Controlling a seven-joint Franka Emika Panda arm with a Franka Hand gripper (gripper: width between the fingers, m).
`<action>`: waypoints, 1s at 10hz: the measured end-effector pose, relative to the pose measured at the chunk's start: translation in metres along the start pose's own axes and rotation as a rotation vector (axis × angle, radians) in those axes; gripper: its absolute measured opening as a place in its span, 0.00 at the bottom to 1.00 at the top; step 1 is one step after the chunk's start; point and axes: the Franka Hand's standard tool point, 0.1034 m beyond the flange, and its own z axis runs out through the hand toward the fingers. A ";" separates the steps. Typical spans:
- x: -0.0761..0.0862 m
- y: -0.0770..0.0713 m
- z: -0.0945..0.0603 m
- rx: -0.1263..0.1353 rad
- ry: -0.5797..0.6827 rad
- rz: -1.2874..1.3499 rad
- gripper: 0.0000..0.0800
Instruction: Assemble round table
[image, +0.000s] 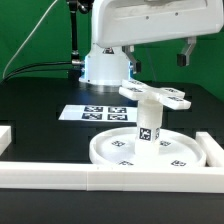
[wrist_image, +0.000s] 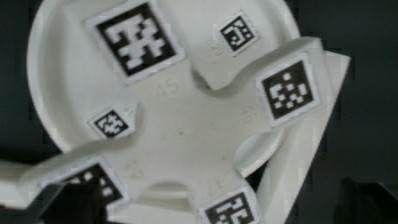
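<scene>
A green backdrop (image: 30, 22) stands behind the black table (image: 40, 105), evenly lit.

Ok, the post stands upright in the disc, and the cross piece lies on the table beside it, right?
No. The post stands upright in the disc, but the cross piece sits atop the post, off the table, as the exterior view shows.

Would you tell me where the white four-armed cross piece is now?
In the exterior view, right of centre, the white four-armed cross piece sits atop the short cylinder post on the large rimmed round disc, near the marker board.
</scene>
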 end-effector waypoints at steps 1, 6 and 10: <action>0.003 -0.005 -0.001 -0.034 -0.007 -0.124 0.81; 0.001 0.000 0.003 -0.042 -0.023 -0.444 0.81; -0.002 0.005 0.011 -0.072 -0.069 -0.770 0.81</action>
